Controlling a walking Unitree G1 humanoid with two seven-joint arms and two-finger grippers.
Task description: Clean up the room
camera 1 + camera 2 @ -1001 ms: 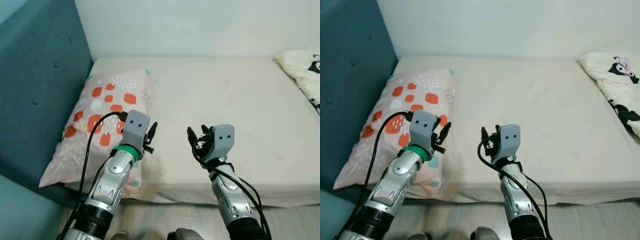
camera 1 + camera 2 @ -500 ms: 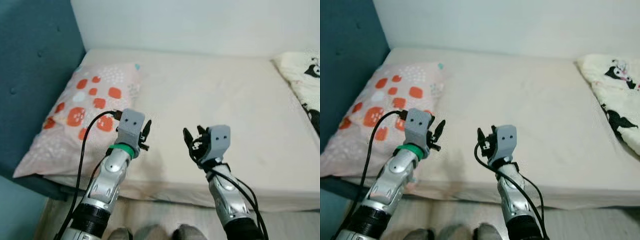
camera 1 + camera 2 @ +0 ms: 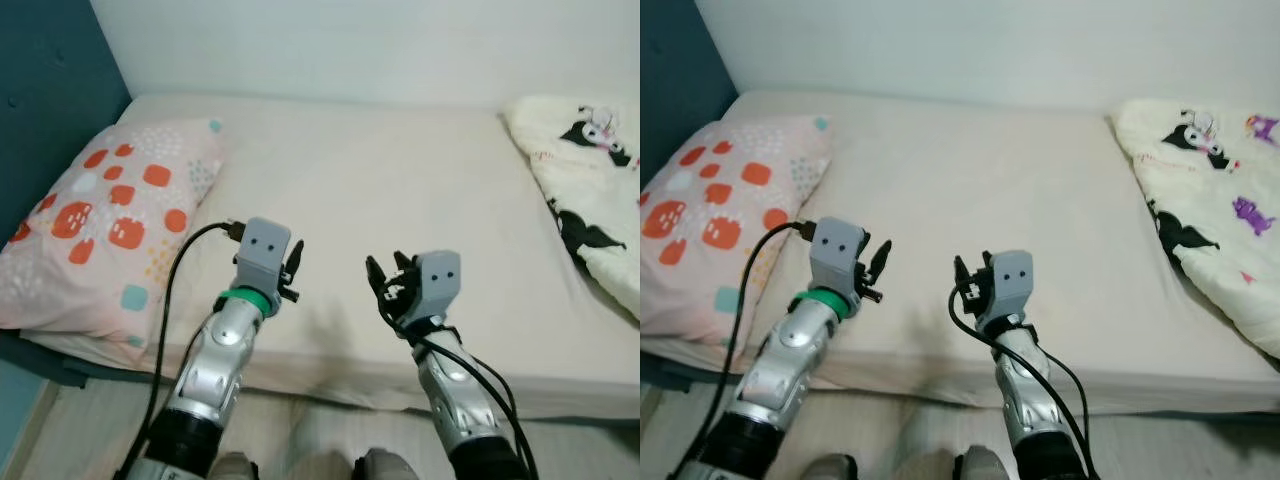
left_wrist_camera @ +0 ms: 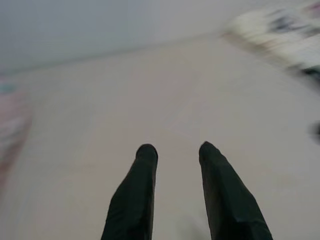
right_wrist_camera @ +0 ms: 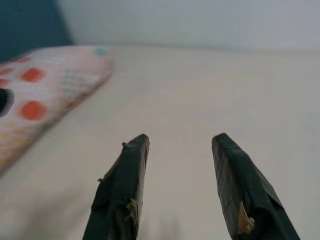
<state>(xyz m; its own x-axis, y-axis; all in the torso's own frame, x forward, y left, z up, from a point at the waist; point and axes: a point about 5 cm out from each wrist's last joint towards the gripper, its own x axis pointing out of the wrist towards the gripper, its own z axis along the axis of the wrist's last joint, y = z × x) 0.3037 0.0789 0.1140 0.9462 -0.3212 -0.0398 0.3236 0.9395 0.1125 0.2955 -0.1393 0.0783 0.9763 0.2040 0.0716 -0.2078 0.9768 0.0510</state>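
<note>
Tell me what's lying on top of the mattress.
On the mattress, a spotted pillow lies at the left end and a cartoon-print blanket at the right. Whatever the blanket covers is hidden.

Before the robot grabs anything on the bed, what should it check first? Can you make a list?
1. Left hand empty and open: ok, its two black fingers stand apart with nothing between them.
2. Right hand empty and open: ok, fingers spread, nothing held.
3. Both hands over the near edge of the mattress: ok.
4. Pillow in place at the head end by the blue headboard: ok, lying flat.
5. Cartoon-print blanket tidy: not ok, it lies spread out at the robot's right.
6. Blanket within reach of the right hand: cannot tell; it lies well off to the side.
</note>
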